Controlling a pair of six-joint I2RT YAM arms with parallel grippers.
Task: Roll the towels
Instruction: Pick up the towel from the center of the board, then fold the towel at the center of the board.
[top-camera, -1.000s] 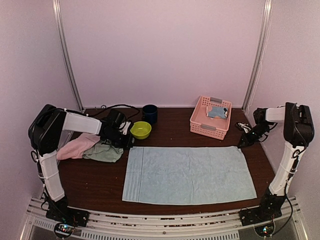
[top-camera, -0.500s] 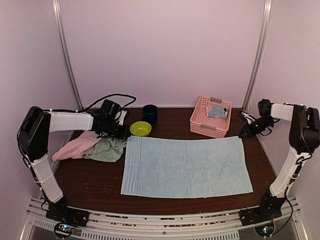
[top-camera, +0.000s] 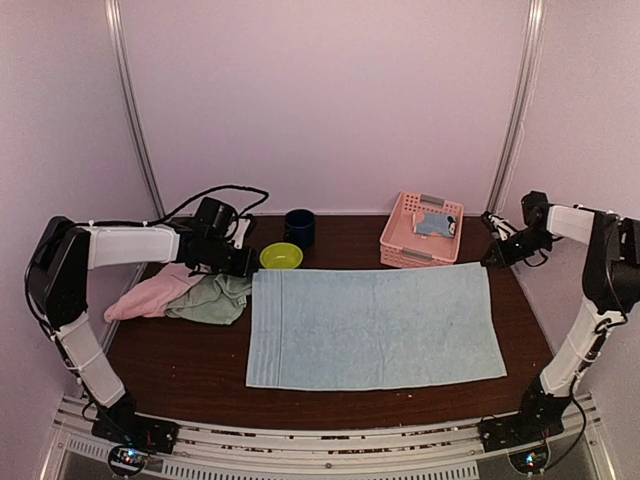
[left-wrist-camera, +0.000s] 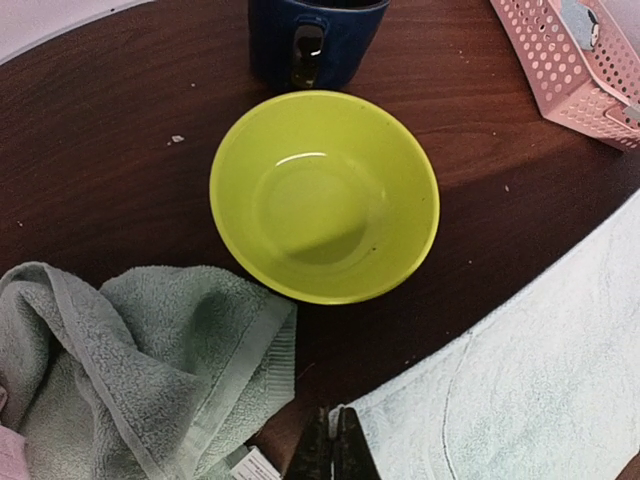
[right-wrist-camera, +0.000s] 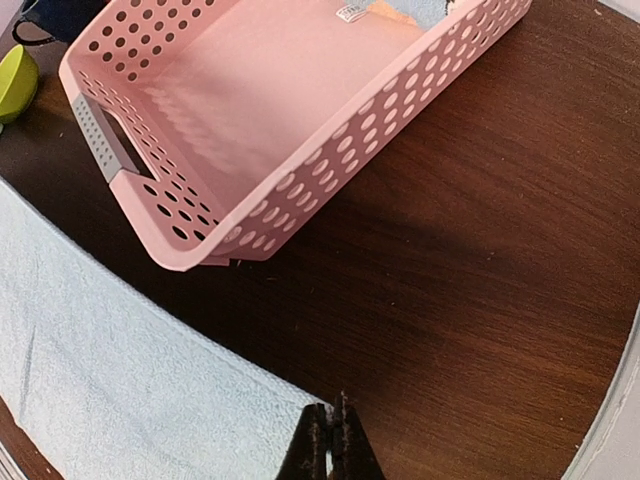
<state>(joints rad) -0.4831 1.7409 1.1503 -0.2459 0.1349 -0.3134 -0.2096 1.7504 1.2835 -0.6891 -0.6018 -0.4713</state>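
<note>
The pale blue towel (top-camera: 375, 325) is spread out with its far edge held up off the dark wooden table (top-camera: 180, 370), its near edge running along the side closest to the arm bases. At the towel's far left corner, the left claw (left-wrist-camera: 333, 440) is clenched on the cloth, with the fingers pressed together and the corner pinched between them. At the towel's far right corner, the right claw (right-wrist-camera: 330, 435) is clamped on the corner in the same way, raised above the table.

Just left of the towel, the mint green towel (top-camera: 212, 298) sits in a crumpled heap that touches the towel's left edge. The pink towel (top-camera: 150, 297) is bunched against the green one on the side away from the pale blue towel.

Just beyond the towel's far left corner stands the lime-green bowl (left-wrist-camera: 324, 195), upright, with the dark blue mug (top-camera: 299, 227) right behind it. Beyond the towel's far right part is the pink basket (right-wrist-camera: 250, 130), close to the far edge. Inside it lies the patterned towel (top-camera: 434, 224), light blue with pink and orange patches.
</note>
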